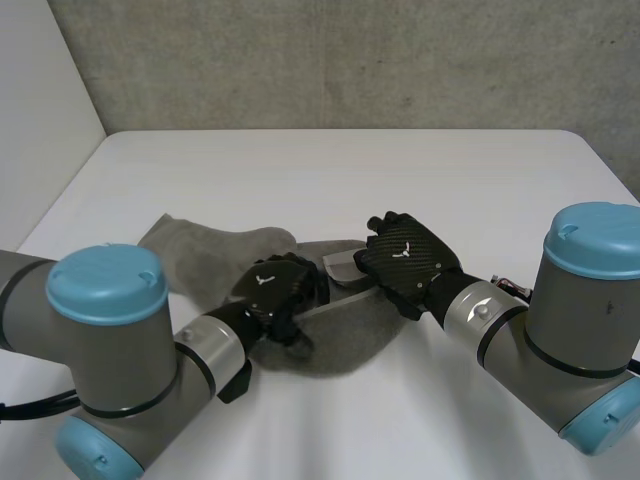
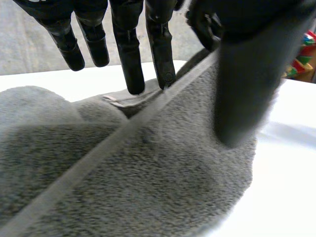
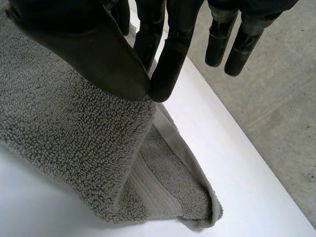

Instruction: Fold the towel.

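Note:
A grey towel point(image 1: 200, 250) lies bunched on the white table point(image 1: 350, 170), left of centre. My left hand point(image 1: 275, 290) moves over its middle. In the left wrist view its straight fingers point(image 2: 129, 54) touch the towel point(image 2: 148, 173) just beyond the flat hem band, and the thumb presses the pile on the band's other side. My right hand point(image 1: 405, 255) is at the towel's right end, holding up an edge. In the right wrist view its thumb point(image 3: 98, 54) and a finger pinch the towel point(image 3: 74, 123). A corner of it hangs below them, onto the table.
White table stretches bare behind and to the right of the towel. A concrete wall point(image 1: 350, 60) stands behind the far edge. Past the table's edge, the right wrist view shows the concrete wall point(image 3: 276, 108). Colourful items point(image 2: 308, 54) sit beyond the table.

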Action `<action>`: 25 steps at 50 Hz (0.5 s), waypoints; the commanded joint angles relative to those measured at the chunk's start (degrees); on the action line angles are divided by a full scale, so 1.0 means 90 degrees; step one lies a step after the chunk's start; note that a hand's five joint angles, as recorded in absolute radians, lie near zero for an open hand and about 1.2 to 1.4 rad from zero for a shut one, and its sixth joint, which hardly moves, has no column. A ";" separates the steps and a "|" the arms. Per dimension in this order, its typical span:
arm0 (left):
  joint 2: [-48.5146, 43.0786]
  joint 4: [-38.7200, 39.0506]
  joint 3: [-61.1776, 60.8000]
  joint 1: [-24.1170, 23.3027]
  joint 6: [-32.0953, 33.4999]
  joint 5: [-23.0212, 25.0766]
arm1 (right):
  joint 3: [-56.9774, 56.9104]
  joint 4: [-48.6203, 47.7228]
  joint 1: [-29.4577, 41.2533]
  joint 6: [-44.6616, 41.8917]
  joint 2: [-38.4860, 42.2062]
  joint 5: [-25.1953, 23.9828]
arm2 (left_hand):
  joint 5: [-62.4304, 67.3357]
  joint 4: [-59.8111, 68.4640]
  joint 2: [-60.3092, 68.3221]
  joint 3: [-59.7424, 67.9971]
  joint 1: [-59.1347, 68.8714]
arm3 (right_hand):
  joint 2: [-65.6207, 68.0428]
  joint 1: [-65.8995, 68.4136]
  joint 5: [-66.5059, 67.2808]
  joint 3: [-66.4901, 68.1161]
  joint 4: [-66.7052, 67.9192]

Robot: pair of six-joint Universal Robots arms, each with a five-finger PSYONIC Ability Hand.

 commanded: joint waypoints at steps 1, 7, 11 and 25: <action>-0.0259 0.0007 0.0180 -0.0319 0.0067 -0.0103 | 0.0011 0.0000 0.0000 -0.0010 0.0008 -0.0014 | 0.0491 -0.0346 0.0442 -0.0309 0.0454 | 0.0495 0.0474 0.0366 -0.0298 -0.0485; -0.0454 0.0017 0.0268 -0.0368 0.0086 -0.0268 | 0.0040 -0.0009 0.0010 -0.0030 0.0008 -0.0033 | 0.0116 -0.0346 0.0067 -0.0309 0.0079 | 0.0495 0.0474 0.0366 -0.0298 -0.0485; -0.0513 0.0007 0.0288 -0.0358 0.0096 -0.0308 | 0.0040 0.0000 0.0010 -0.0030 0.0008 -0.0033 | 0.0228 -0.0346 0.0179 -0.0309 0.0191 | 0.0495 0.0474 0.0366 -0.0298 -0.0485; -0.0455 -0.0081 0.0229 -0.0261 0.0096 -0.0318 | 0.0040 0.0039 0.0010 0.0009 -0.0119 -0.0004 | 0.4487 -0.0346 0.4438 -0.0309 0.4450 | 0.0495 0.0474 0.0366 -0.0298 -0.0485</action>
